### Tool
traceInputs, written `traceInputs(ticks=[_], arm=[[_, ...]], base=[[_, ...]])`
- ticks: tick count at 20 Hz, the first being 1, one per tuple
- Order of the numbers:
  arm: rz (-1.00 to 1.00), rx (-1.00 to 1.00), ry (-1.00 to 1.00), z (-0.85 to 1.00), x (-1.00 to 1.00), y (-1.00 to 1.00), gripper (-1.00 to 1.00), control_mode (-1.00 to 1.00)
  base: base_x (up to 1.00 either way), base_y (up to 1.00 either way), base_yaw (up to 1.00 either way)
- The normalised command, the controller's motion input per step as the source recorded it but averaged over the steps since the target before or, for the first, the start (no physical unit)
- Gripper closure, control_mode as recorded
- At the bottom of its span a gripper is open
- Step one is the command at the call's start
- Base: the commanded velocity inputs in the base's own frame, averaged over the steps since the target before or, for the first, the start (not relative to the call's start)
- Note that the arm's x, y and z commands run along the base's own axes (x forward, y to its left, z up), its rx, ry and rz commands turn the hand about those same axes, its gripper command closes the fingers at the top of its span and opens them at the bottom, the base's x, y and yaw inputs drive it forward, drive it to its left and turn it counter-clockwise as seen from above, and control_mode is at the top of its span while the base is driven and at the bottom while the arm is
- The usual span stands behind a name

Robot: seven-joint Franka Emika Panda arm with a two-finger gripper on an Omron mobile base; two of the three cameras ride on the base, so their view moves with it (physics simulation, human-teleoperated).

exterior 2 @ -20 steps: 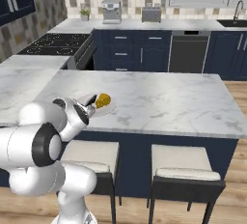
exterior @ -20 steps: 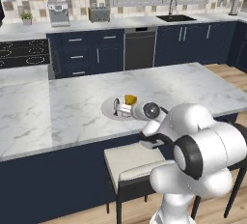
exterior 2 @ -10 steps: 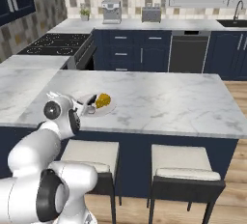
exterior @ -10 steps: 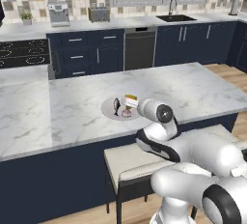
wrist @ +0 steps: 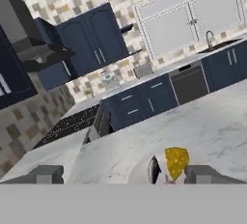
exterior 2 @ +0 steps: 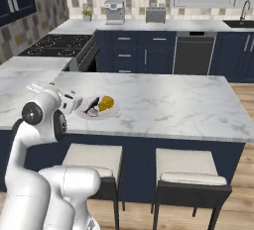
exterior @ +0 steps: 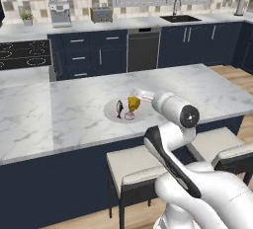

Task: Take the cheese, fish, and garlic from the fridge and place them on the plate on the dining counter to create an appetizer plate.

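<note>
The plate [exterior: 111, 110] lies near the front edge of the dining counter [exterior: 74, 109]. On it are the yellow cheese [exterior: 133, 103], the dark fish [exterior: 119, 108] and the pinkish garlic [exterior: 129, 116]. My gripper [exterior: 142, 95] hovers just right of the plate, open and empty. From the right base the gripper [exterior 2: 74, 101] is left of the plate [exterior 2: 110, 111], cheese [exterior 2: 105, 103], fish [exterior 2: 92, 106] and garlic [exterior 2: 93, 113]. In the hand view the gripper [wrist: 126, 175] stands wide, with cheese [wrist: 176, 161] and fish [wrist: 153, 169] low between the fingertips [wrist: 46, 174]. The fridge is out of view.
Two cushioned stools [exterior 2: 94, 157] stand under the counter's near edge. Behind are the back counter with sink [exterior: 180, 18], toaster [exterior: 101, 13] and coffee machine [exterior: 60, 12], and a stove [exterior 2: 59, 43] to the left.
The arm has swung round and the hand has lifted and drawn back from over the plate. The three foods stay on the plate and the jaws stay wide.
</note>
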Motion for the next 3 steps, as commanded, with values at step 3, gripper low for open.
traceInputs(ticks=[3], arm=[[0.00, -0.04, -0.31, 0.95, -1.00, 0.00, -1.00, -1.00]], base=[[0.00, 0.00, 0.00]])
